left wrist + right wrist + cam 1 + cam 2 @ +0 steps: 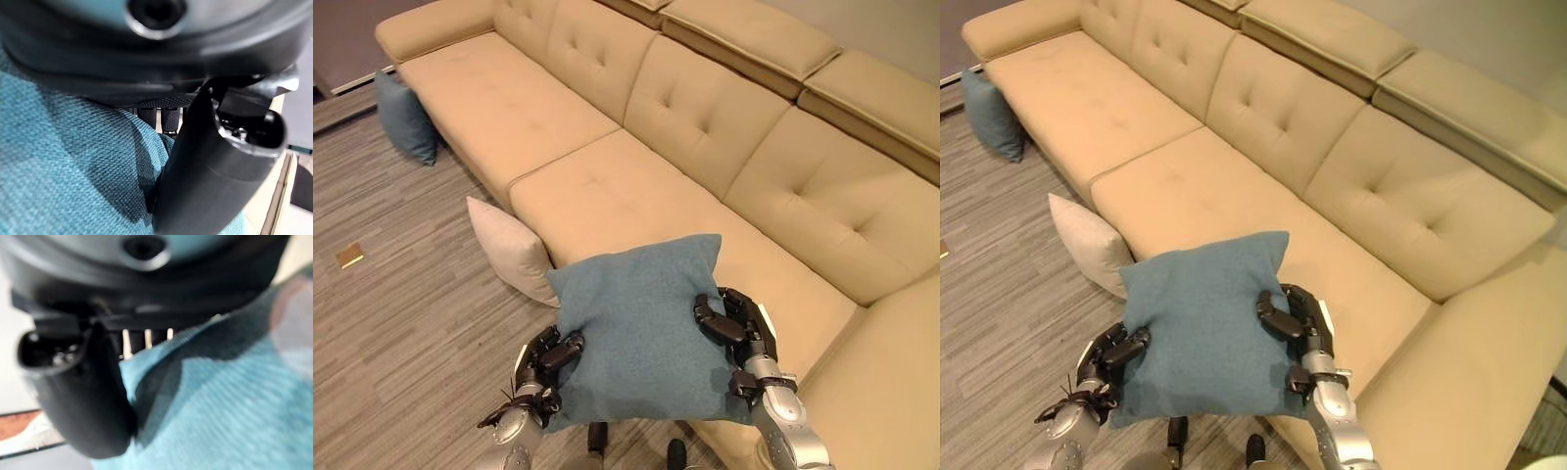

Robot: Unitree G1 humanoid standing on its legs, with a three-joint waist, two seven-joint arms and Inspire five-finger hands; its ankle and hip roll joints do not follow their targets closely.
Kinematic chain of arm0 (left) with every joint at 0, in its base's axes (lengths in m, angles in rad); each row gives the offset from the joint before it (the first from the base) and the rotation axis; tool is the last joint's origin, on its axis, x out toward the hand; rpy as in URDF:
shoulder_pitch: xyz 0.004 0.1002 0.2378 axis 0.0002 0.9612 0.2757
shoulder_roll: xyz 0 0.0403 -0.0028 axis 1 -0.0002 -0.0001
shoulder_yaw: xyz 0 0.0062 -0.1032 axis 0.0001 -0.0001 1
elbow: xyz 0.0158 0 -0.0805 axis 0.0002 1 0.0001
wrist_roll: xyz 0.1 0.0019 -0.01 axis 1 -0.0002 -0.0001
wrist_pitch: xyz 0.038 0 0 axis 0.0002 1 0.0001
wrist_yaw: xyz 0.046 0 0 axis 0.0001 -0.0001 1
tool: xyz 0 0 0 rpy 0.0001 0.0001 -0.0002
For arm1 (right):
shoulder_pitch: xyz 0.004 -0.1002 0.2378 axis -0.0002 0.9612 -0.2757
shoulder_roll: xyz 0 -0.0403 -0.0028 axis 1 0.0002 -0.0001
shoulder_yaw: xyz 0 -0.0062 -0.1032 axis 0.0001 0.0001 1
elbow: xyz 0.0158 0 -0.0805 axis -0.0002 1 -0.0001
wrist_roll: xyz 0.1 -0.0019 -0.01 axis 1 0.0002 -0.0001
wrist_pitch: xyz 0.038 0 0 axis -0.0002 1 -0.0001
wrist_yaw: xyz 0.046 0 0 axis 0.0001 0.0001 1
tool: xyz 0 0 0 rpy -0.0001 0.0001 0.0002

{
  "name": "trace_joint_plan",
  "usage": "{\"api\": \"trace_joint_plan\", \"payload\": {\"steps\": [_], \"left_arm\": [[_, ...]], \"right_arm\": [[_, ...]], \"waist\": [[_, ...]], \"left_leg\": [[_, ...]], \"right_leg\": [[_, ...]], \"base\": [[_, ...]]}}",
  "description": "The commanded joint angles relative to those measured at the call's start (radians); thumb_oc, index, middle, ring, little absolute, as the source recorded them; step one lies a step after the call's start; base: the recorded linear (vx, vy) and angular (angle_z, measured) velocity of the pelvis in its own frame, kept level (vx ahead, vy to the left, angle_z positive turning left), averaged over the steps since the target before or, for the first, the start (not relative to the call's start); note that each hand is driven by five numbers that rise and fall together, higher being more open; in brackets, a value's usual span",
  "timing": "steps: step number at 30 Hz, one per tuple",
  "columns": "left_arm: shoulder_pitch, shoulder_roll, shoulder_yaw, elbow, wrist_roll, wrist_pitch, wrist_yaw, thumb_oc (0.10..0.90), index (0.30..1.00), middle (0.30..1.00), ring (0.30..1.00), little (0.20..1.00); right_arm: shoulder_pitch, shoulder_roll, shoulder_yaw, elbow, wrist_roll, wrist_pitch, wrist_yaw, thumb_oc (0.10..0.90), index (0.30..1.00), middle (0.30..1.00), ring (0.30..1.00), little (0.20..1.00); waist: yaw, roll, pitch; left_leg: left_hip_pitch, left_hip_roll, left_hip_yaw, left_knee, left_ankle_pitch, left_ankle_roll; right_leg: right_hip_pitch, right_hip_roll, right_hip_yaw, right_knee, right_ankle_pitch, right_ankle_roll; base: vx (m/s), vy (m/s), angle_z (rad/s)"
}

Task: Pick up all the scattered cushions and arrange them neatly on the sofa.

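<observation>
While no cushion lies on the sofa (pixel 607 186) seat yet, carrying a first one there, so early in the task by the look of it. Held up between both hands over the seat's front edge: a teal cushion (pixel 641 323), clear of the upholstery. Left hand (pixel 546 364) clamped on its left edge, thumb on top and fingers curled beneath; right hand (pixel 736 328) clenched the same way on the right edge, thumb pressed into the fabric in the wrist view. Still on the floor: a cream cushion (pixel 507 248) just ahead of the left hand, leaning on the sofa front, and a blue cushion (pixel 406 117) far beyond it by the sofa's end. Left to do, judging from this: set down the teal one, then fetch those two.
</observation>
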Motion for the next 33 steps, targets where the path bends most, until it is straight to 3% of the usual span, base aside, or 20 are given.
{"api": "trace_joint_plan", "payload": {"steps": [1,4,9,15,17,19,22,25,29,33], "left_arm": [[-0.126,-0.068,-0.031,-0.164,0.025,-0.097,-0.142,0.400,0.300,0.300,0.300,0.300],[-0.128,-0.065,-0.027,-0.164,0.026,-0.092,-0.138,0.400,0.300,0.300,0.300,0.300],[-0.120,-0.058,-0.011,-0.192,0.023,-0.086,-0.123,0.400,0.300,0.300,0.300,0.300],[-0.112,-0.034,-0.022,-0.207,0.051,-0.076,-0.127,0.400,0.300,0.300,0.300,0.300],[-0.113,-0.024,-0.023,-0.211,0.061,-0.076,-0.125,0.400,0.300,0.300,0.300,0.300],[-0.115,-0.014,-0.026,-0.215,0.068,-0.078,-0.119,0.400,0.300,0.300,0.300,0.300],[-0.114,-0.006,-0.020,-0.220,0.072,-0.084,-0.117,0.400,0.300,0.300,0.300,0.300],[-0.099,-0.005,-0.018,-0.229,0.075,-0.082,-0.127,0.400,0.300,0.300,0.300,0.300],[-0.093,-0.011,-0.007,-0.231,0.071,-0.082,-0.134,0.400,0.300,0.300,0.300,0.300],[-0.096,-0.043,-0.015,-0.219,0.072,-0.087,-0.153,0.400,0.300,0.300,0.300,0.300]], "right_arm": [[-0.050,-0.002,0.024,-0.182,-0.016,-0.101,0.071,0.400,0.300,0.300,0.300,0.300],[-0.059,-0.002,0.021,-0.181,-0.006,-0.098,0.069,0.400,0.300,0.300,0.300,0.300],[-0.070,0.001,0.024,-0.177,0.002,-0.091,0.064,0.400,0.300,0.300,0.300,0.300],[-0.077,0.021,0.028,-0.176,-0.003,-0.083,0.073,0.400,0.300,0.300,0.300,0.300],[-0.080,0.028,0.032,-0.177,-0.009,-0.081,0.077,0.400,0.300,0.300,0.300,0.300],[-0.084,0.035,0.035,-0.178,-0.014,-0.077,0.082,0.400,0.300,0.300,0.300,0.300],[-0.082,0.047,0.045,-0.181,-0.011,-0.081,0.090,0.400,0.300,0.300,0.300,0.300],[-0.085,0.045,0.055,-0.169,-0.015,-0.076,0.096,0.400,0.300,0.300,0.300,0.300],[-0.083,0.046,0.048,-0.163,-0.012,-0.082,0.099,0.400,0.300,0.300,0.300,0.300],[-0.053,0.035,0.019,-0.169,-0.019,-0.090,0.096,0.400,0.300,0.300,0.300,0.300]], "waist": [[-0.035,-0.029,-0.046],[-0.048,-0.030,-0.043],[-0.025,-0.054,-0.051],[-0.020,-0.062,-0.077],[-0.022,-0.062,-0.077],[-0.033,-0.050,-0.073],[-0.041,-0.029,-0.062],[-0.044,-0.021,-0.063],[-0.046,-0.035,-0.056],[-0.060,-0.046,-0.082]], "left_leg": [[0.001,-0.020,0.126,0.085,-0.152,-0.010],[-0.032,0.021,0.220,0.136,-0.153,-0.012],[-0.103,0.057,0.215,0.150,-0.120,-0.025],[-0.034,0.035,0.221,0.136,-0.164,0.007],[0.002,0.020,0.235,0.124,-0.180,0.027],[0.030,0.017,0.241,0.102,-0.185,0.043],[0.075,0.013,0.255,0.080,-0.205,0.057],[0.129,0.000,0.267,0.043,-0.224,0.058],[0.172,-0.020,0.273,0.036,-0.250,0.053],[0.191,-0.028,0.268,0.082,-0.298,0.045]], "right_leg": [[-0.081,0.026,-0.023,0.063,-0.038,-0.017],[-0.065,0.012,-0.063,0.059,-0.041,-0.012],[-0.051,0.010,-0.053,0.076,-0.065,-0.009],[-0.041,-0.010,-0.015,0.179,-0.084,0.013],[-0.059,-0.028,0.003,0.259,-0.053,0.038],[-0.112,-0.034,0.026,0.369,0.001,0.060],[-0.193,-0.033,0.020,0.462,0.012,0.065],[-0.233,-0.021,-0.047,0.361,-0.006,0.042],[-0.263,-0.022,-0.175,0.200,0.034,0.039],[-0.204,0.002,-0.136,0.137,0.040,0.022]], "base": [[0.00,-0.014,0.40],[0.01,0.031,0.78],[0.11,0.048,-0.03],[0.20,0.168,-0.22],[0.18,0.227,-0.37],[0.13,0.201,-0.39],[0.13,0.179,-0.28],[0.19,0.091,-0.35],[0.18,-0.014,-0.26],[0.16,-0.061,0.13]]}}
